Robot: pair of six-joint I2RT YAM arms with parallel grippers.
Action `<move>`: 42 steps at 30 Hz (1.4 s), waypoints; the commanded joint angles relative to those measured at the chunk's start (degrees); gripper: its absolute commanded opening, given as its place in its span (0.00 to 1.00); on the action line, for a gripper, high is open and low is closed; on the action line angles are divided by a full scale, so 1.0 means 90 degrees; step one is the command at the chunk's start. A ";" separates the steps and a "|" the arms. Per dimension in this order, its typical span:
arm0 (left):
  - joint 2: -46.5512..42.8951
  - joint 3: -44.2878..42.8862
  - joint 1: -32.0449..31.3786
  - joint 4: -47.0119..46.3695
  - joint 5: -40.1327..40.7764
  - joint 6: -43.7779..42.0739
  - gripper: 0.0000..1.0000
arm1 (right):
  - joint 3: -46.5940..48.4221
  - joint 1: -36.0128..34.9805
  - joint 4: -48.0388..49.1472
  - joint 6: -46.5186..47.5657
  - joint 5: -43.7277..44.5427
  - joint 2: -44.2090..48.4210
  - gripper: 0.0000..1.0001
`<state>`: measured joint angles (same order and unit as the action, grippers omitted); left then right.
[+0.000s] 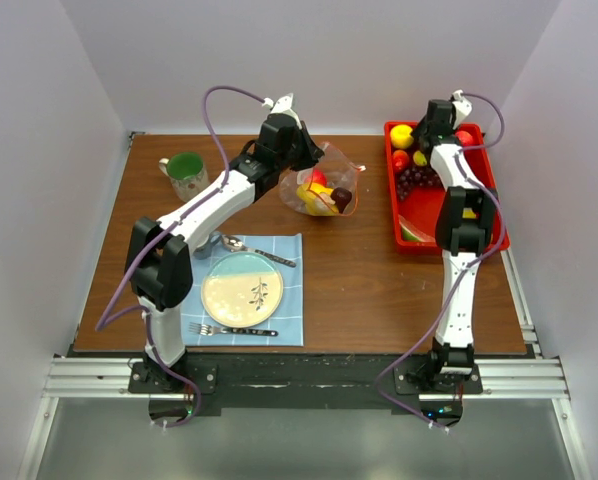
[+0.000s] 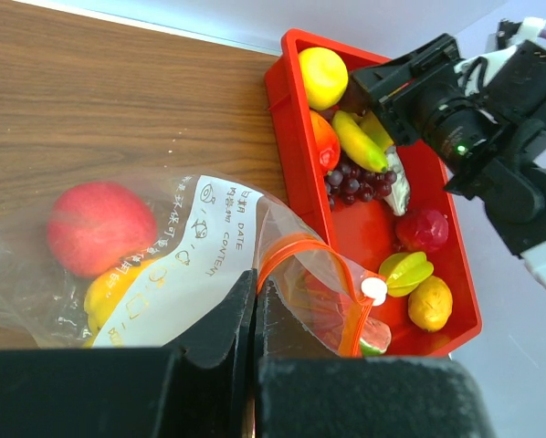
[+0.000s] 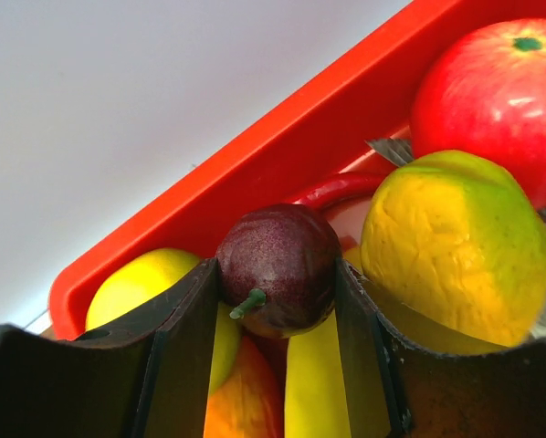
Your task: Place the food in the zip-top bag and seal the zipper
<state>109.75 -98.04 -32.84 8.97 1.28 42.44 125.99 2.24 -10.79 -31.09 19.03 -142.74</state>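
Observation:
The clear zip-top bag [image 1: 324, 190] lies on the table left of the red tray [image 1: 491, 205]. In the left wrist view the bag [image 2: 186, 265] holds a red fruit [image 2: 99, 228] and a yellow piece [image 2: 109, 297]. Its orange-red zipper [image 2: 300, 245] arches open, with a white slider [image 2: 373, 290]. My left gripper [image 2: 255, 285] is shut on the bag's edge just below the zipper; it also shows in the top view [image 1: 304, 163]. My right gripper [image 3: 278, 274] is shut on a dark purple round fruit [image 3: 282, 255] at the tray's far end [image 1: 426, 128].
The tray [image 2: 282, 100] holds a lemon [image 2: 323, 75], grapes [image 2: 355, 178], a banana, a star fruit and other pieces. A green mug [image 1: 186, 172] stands at the far left. A plate [image 1: 242, 290], spoon [image 1: 259, 250] and fork lie on a blue cloth near the front.

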 commanded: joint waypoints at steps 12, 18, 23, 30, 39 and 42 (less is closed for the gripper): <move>-0.0183 -0.0278 0.0055 -0.0206 0.0170 0.0051 0.00 | -0.1915 -0.0024 0.0095 -0.0207 0.0318 0.2634 0.03; -0.0154 -0.0269 0.0104 -0.0079 0.0238 0.0158 0.00 | -0.3402 -0.0131 -0.0032 -0.0442 -0.0219 0.4051 0.02; -0.0125 -0.0162 0.0133 -0.0020 0.0297 0.0197 0.00 | -0.4806 -0.0832 -0.0159 -0.0383 -0.0425 0.5701 0.03; -0.0086 -0.0181 0.0153 0.0067 0.0337 0.0265 0.00 | -0.6000 -0.1976 -0.0345 -0.0412 -0.0649 0.7645 0.03; -0.0037 -0.0181 0.0153 0.0087 0.0366 0.0344 0.00 | -0.5709 -0.3705 -0.0491 -0.0159 -0.0298 0.7345 0.08; -0.0066 -0.0162 0.0153 0.0145 0.0453 0.0295 0.00 | -0.5494 -0.3764 -0.0433 -0.0100 -0.0337 0.6868 0.09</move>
<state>109.75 -98.04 -31.99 10.81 3.55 44.56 73.43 -30.68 -14.61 -33.61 14.26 -76.34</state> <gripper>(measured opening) 0.021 0.513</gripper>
